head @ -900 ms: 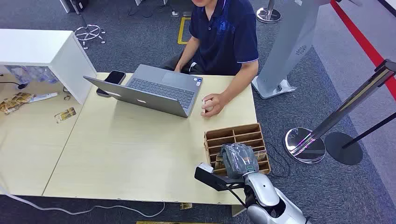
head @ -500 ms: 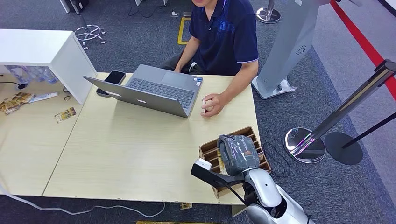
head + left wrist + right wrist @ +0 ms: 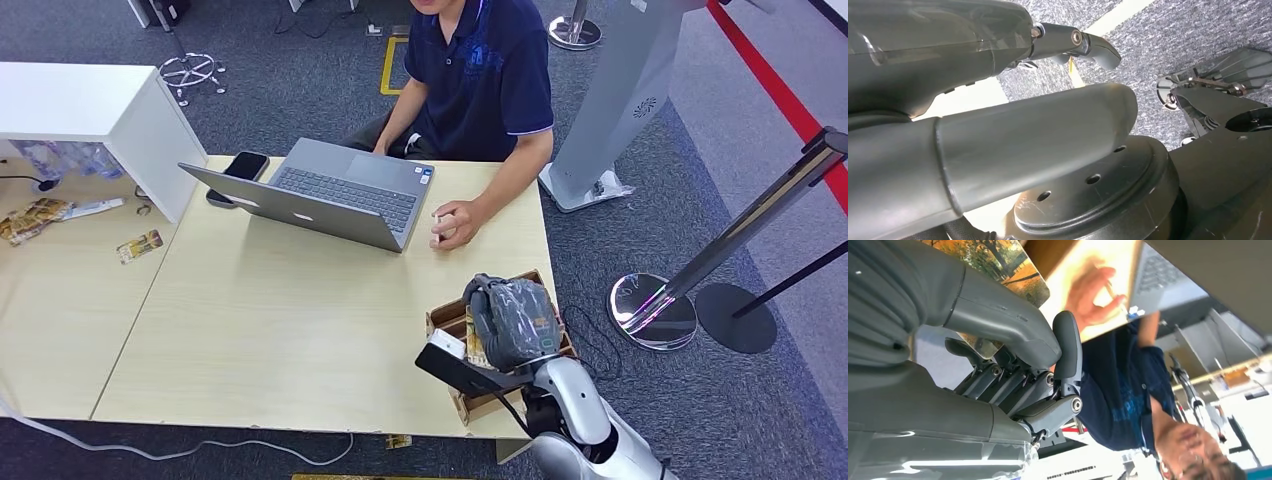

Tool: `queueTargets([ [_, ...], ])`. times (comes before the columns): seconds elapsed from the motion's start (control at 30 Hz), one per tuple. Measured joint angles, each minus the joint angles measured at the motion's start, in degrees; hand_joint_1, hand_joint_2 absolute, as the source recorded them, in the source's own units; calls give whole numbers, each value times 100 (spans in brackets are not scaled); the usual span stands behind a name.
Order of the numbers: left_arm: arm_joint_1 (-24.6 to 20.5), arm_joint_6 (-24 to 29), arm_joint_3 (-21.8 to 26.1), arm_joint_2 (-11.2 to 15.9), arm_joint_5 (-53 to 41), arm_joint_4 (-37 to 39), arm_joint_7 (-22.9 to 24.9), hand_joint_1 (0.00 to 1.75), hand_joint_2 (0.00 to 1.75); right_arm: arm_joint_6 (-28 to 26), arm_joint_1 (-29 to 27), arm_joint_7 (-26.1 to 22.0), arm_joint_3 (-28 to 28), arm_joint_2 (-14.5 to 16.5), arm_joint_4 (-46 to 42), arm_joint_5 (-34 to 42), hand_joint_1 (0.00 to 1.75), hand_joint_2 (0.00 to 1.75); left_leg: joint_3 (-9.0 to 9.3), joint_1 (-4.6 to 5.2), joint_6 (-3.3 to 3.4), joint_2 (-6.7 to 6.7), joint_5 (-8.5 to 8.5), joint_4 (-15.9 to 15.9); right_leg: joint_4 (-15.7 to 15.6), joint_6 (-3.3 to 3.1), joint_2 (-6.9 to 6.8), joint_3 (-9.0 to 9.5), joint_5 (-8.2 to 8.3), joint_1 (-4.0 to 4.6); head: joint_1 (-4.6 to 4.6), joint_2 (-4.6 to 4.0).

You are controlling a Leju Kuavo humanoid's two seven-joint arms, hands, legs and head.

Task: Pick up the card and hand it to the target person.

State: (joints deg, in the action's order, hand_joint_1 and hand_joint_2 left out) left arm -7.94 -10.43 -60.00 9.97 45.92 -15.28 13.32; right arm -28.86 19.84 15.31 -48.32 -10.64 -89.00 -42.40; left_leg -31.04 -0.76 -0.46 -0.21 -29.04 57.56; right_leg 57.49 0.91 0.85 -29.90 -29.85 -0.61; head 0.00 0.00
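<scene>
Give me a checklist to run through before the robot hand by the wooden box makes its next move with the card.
1. Card held: cannot tell. The autumn-tree picture card lies against the right robot hand, but the contact is hidden.
2. Slotted brown wooden box steady: not ok. It sits skewed at the near edge of the pale wooden table.
3. Receiver ready: not ok. The person's hand rests curled on the table, not held out.
4. Path to that hand: ok. The open grey laptop stands to one side.
5. Left robot hand out of the way: ok. It hangs over the carpet and holds nothing.
</scene>
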Motion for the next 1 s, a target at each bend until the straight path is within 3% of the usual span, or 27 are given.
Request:
queueTargets([
  [0.27,-49,-13,-23,-16,-46,0,50,0,0,-158,171,-137,31,119,176,151,175,175,2,0,1,-6,2,-3,-3,0,-6,4,1,0,0,0],
  [0.6,-278,-107,-197,-79,-264,6,226,0,0,-471,941,-499,40,548,649,479,175,175,-2,1,0,-3,4,0,2,0,-3,-2,2,-1,0,0],
  [0.8,-500,-194,-362,-182,-450,40,386,0,0,-1066,1551,-875,280,1186,1284,389,175,175,-6,3,0,8,2,5,10,0,8,-11,2,-3,0,0],
  [1.0,-633,-232,-475,-284,-572,76,479,0,0,-1114,1332,-1833,1901,2172,1792,-604,175,175,-3,1,-1,-5,4,1,7,-1,-5,-2,0,-1,0,0],
])
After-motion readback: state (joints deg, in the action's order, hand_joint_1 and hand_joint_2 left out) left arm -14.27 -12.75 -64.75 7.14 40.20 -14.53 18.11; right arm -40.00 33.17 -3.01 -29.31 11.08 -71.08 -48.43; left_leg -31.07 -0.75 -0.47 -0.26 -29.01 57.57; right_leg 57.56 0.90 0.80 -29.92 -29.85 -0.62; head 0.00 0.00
